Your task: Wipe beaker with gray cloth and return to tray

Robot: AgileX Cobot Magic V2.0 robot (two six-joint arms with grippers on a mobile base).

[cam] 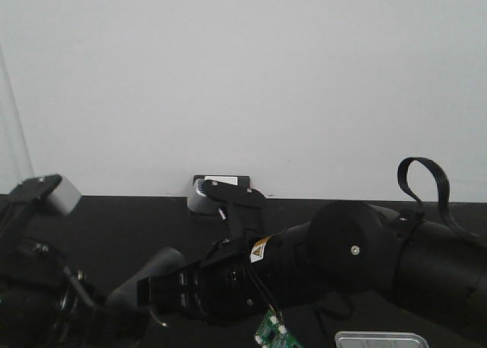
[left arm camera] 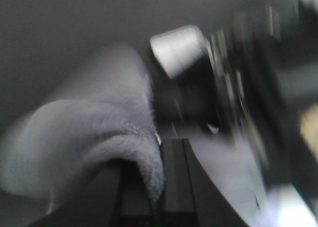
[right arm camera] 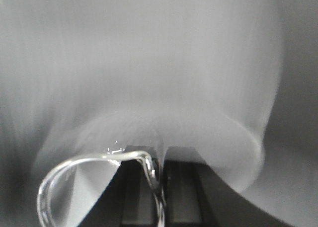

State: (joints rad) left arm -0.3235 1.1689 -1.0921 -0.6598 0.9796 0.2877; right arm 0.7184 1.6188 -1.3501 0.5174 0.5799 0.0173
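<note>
Our right gripper [right arm camera: 160, 158] was clamped on the rim of the beaker [right arm camera: 94, 189], which was pressed against the blurred gray cloth [right arm camera: 149, 78]. Our left gripper [left arm camera: 158, 155] pinched that cloth. The tray [cam: 380, 339] lay on the dark table [cam: 114, 218] under the right arm.

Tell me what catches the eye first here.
The gray cloth fills the right wrist view, blurred, behind the beaker rim pinched in the right gripper. In the front view the bulky black right arm crowds the lower frame, with the tray corner at the bottom edge.
</note>
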